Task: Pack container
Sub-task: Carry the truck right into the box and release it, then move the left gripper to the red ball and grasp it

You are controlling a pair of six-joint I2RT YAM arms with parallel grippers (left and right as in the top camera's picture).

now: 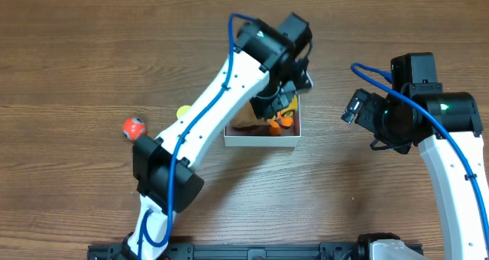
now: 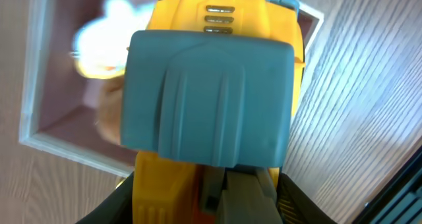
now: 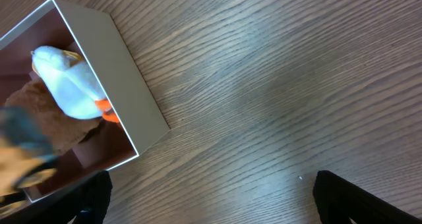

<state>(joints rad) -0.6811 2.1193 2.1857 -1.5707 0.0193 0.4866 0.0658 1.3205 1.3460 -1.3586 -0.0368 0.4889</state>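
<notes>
The container [image 1: 260, 140] is a square white-walled box with a pink inside, at the table's middle. It holds a brown plush [image 3: 39, 118], a white toy with orange parts [image 3: 69, 85] and orange pieces [image 1: 279, 123]. My left gripper [image 1: 286, 92] hangs over the box, shut on a yellow and grey-blue toy [image 2: 211, 99] that fills the left wrist view, with the box's wall [image 2: 36, 72] behind it. My right gripper [image 3: 211, 204] is open and empty over bare wood, to the right of the box [image 3: 125, 72].
An orange ball [image 1: 134, 127] lies on the table left of the box. A small yellow piece [image 1: 183, 112] shows beside the left arm. The right arm [image 1: 428, 115] stands at the right side.
</notes>
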